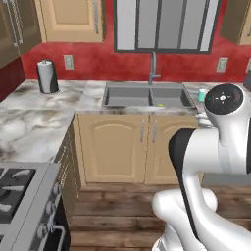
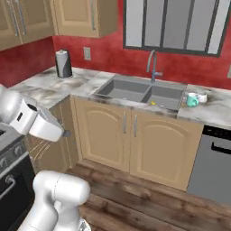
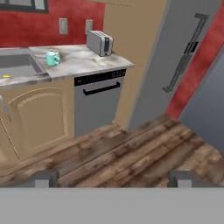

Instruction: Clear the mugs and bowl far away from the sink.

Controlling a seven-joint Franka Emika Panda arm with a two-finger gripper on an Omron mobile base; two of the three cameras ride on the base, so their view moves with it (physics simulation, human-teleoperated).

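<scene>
- Where the marbled bench (image 2: 212,110) runs under the window, the dark grey two-basin sink (image 2: 137,92) is set into it, with a curved metal faucet (image 2: 153,64) rising at its back edge.
- Just beside the sink's right end stands the teal mug (image 2: 192,99), upright on the bench; the white mug (image 2: 202,97) sits close beside it, on the side away from the sink. Whether the two touch cannot be told.
- From the left base view, the teal mug (image 1: 202,94) shows at the sink's right corner, partly behind the arm's white joint.
- From the hand view, the teal mug (image 3: 52,58) stands on the bench near the sink basin, with a silver toaster (image 3: 99,43) farther along the same bench, well apart from it.
- Pincer (image 3: 113,178): spread wide, holding nothing; its two dark fingertips (image 3: 43,179) rise at the bottom of the hand view, above the wooden floor (image 3: 131,153), well apart from the mugs.
- Below the bench, a dishwasher (image 3: 97,103) sits next to tan cabinet doors (image 2: 122,137).
- At the far left of the bench, a paper towel roll (image 1: 47,77) stands upright against the red wall.
- A stove (image 1: 19,196) occupies the lower left of the left base view.
</scene>
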